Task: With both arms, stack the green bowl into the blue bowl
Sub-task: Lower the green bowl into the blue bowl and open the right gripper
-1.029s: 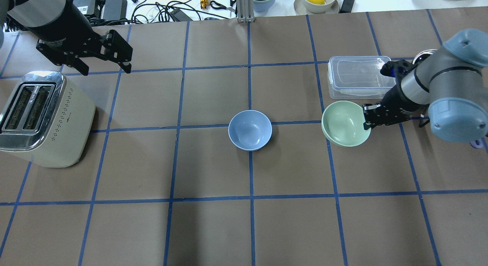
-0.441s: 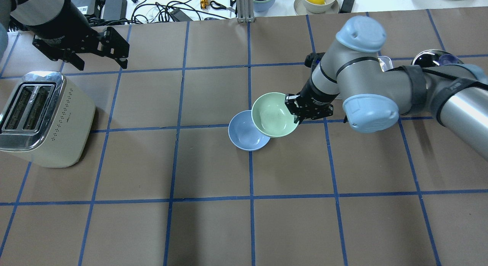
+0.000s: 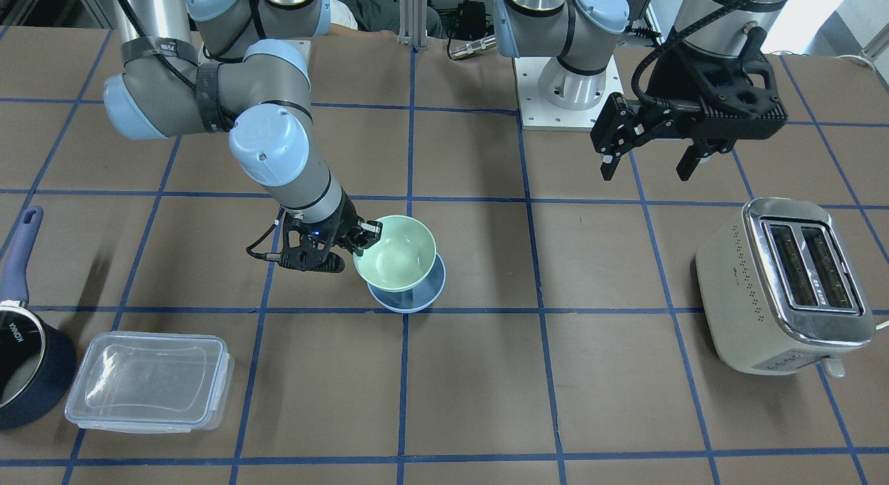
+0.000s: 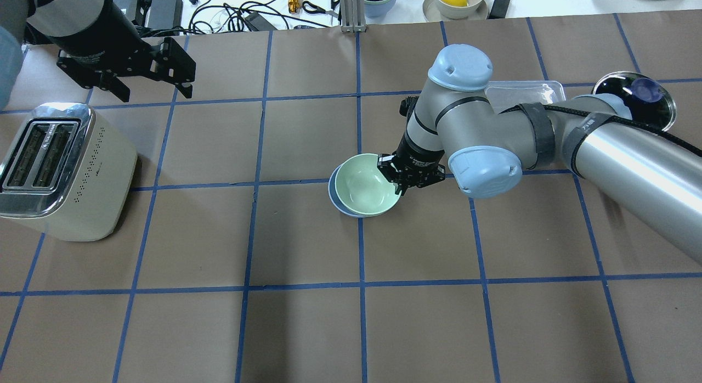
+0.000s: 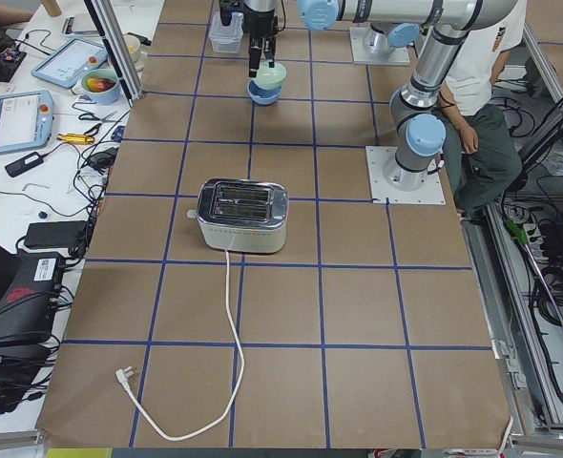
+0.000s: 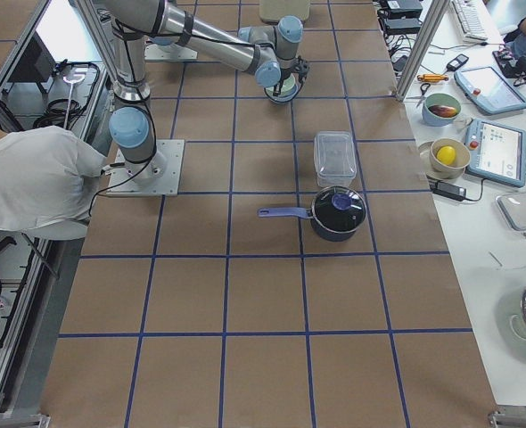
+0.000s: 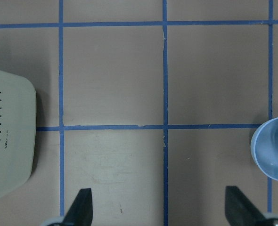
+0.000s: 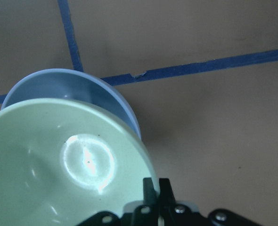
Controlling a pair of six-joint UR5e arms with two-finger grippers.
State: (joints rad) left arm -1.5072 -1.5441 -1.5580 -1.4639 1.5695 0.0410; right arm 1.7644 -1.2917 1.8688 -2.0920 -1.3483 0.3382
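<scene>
At the middle of the table (image 4: 417, 322), the green bowl (image 4: 362, 185) is held by its rim in the right gripper (image 4: 392, 177), whose fingers are clamped on the edge nearest the right arm. The bowl is carried slightly tilted over the blue bowl (image 3: 411, 301), which stands on the brown paper at a crossing of the blue tape lines. Only a crescent of blue is seen past the green rim (whether the two bowls touch cannot be told). Toward the robot's left, a cream toaster (image 4: 68, 172) is set upright, well apart from the bowls. Beyond it, the left gripper (image 4: 155, 91) is held above the table with its fingers spread wide and nothing between them. On the robot's right, a clear lidded box (image 3: 149, 381) and a dark saucepan (image 3: 31, 363) are placed side by side.
</scene>
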